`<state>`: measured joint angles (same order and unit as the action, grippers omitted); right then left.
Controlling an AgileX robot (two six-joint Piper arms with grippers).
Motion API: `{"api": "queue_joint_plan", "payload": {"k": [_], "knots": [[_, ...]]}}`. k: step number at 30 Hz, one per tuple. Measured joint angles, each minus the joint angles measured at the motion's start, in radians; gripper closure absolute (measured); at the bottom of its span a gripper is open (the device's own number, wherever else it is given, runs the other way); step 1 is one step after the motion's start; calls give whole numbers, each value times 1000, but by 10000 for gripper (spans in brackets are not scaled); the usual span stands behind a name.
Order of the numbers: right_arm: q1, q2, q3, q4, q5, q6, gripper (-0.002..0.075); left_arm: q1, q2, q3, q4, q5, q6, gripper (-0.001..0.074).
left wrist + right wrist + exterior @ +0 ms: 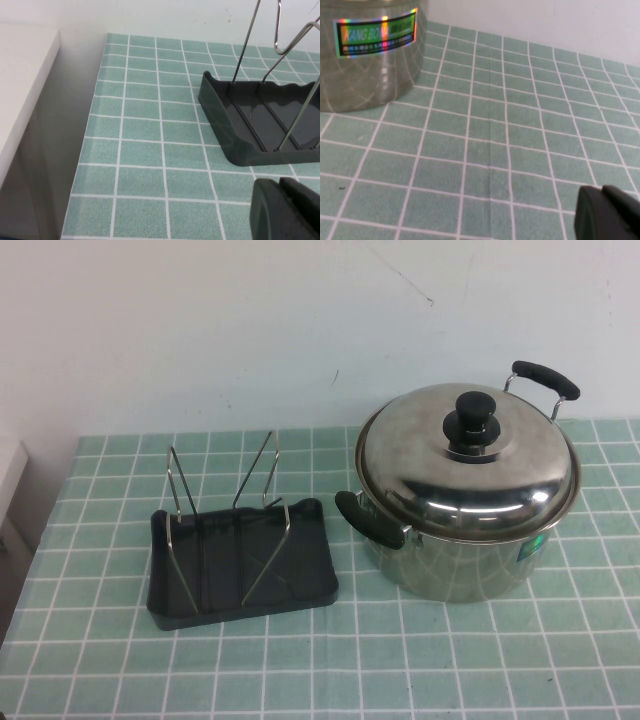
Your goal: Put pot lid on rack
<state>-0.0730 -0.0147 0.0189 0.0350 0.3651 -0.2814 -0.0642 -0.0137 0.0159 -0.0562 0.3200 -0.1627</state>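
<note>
The shiny domed pot lid (500, 475) with its black knob (473, 423) sits on the steel pot (450, 565) at the right of the table. The black rack (240, 560), with upright wire loops, stands to the left of the pot. Neither arm shows in the high view. My left gripper (281, 182) is shut and empty, low over the cloth just short of the rack's near corner (240, 145). My right gripper (602, 191) is shut and empty, low over the cloth, apart from the pot's wall (365, 65).
A green tiled cloth (400, 660) covers the table. A white wall runs along the back. A white ledge (20, 80) stands beside the table's left edge. The pot has two black handles (545, 378).
</note>
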Motion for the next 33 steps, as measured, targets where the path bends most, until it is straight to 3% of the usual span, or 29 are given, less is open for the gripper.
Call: {"api": "queue_joint_plan", "payload": {"k": [24, 33], "knots": [[0, 0, 0, 0, 0, 0, 727, 0, 0, 0, 0, 0, 2, 738], [0, 0, 2, -54, -25, -23, 727, 0, 0, 0, 79, -3, 19, 738]]}}
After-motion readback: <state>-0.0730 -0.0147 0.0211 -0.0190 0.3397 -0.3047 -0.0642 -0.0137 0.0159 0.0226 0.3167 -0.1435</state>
